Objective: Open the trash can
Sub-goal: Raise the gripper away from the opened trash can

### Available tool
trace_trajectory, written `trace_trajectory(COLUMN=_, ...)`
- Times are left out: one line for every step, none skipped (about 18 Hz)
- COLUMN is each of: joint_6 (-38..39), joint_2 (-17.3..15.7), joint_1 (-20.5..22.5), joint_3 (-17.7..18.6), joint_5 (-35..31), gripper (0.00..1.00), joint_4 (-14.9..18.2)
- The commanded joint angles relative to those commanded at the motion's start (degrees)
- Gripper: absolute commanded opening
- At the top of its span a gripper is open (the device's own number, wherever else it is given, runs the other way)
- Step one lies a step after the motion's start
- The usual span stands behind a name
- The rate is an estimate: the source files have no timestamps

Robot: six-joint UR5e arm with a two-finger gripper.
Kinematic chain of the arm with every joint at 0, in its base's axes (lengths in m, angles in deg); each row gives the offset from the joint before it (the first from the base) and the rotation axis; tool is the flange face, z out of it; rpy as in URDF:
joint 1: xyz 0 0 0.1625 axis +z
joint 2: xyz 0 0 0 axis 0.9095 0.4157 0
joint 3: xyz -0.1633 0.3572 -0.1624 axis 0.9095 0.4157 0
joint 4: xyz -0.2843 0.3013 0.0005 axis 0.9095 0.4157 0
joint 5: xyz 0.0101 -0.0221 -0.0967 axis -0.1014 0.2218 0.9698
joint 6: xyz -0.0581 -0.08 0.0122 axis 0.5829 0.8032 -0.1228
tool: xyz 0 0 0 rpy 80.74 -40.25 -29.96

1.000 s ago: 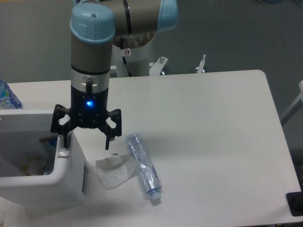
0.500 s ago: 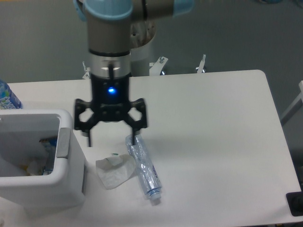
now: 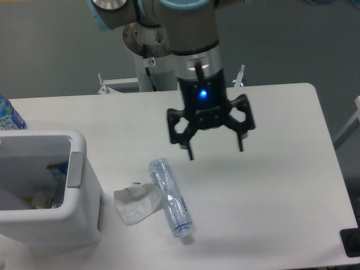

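Observation:
The white trash can (image 3: pixel 79 222) stands at the table's left front corner. It is open at the top, and rubbish shows inside. Its grey push-button strip (image 3: pixel 75 167) runs along the right rim. No lid is visible. My gripper (image 3: pixel 215 151) hangs above the middle of the table, well to the right of the can. Its fingers (image 3: pixel 190 152) are spread wide and hold nothing. A blue light glows on the wrist.
A crushed clear plastic bottle (image 3: pixel 170 197) lies on the table right of the can, with a crumpled white tissue (image 3: pixel 135 203) beside it. Another bottle (image 3: pixel 8 115) pokes in at the left edge. A black object (image 3: pixel 351 243) sits at the front right corner.
My gripper has moved from the can's right rim rightward across the table to above its middle. It stayed open. The can, bottle and tissue have not moved.

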Motion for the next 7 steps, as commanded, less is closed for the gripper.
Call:
trace_trajectory(joint_6=-3.34, joint_2=-0.09, joint_1=0.7, joint_3=0.7, joint_5=-1.41, gripper=1.0, joint_4=0.18)
trace_trajectory(joint_6=-6.59, joint_2=-0.61, joint_1=1.57, joint_3=1.32, joint_5=-2.2, gripper=1.0, joint_4=0.35)
trace_trajectory(joint_6=-9.84, joint_2=-1.31, joint_1=2.63, joint_3=2.28, joint_5=-2.3, gripper=1.0, joint_4=0.36)
trace_trajectory(joint_6=-12.4, joint_2=-1.84, joint_1=3.51, joint_3=3.34, joint_5=-2.3, gripper=1.0, joint_4=0.27)
trace_trajectory(joint_6=-14.08, joint_2=-2.28, joint_1=3.86, joint_3=3.78, joint_5=-2.3, gripper=1.0, joint_4=0.27)
trace_trajectory(joint_6=-14.53, joint_2=-2.37, joint_1=3.96, joint_3=3.96, joint_5=-2.3, gripper=1.0, joint_4=0.27)
trace_trajectory(joint_6=-14.54, joint_2=-2.46, joint_1=4.13, joint_3=3.96, joint_5=-2.3, gripper=1.0, joint_4=0.27)
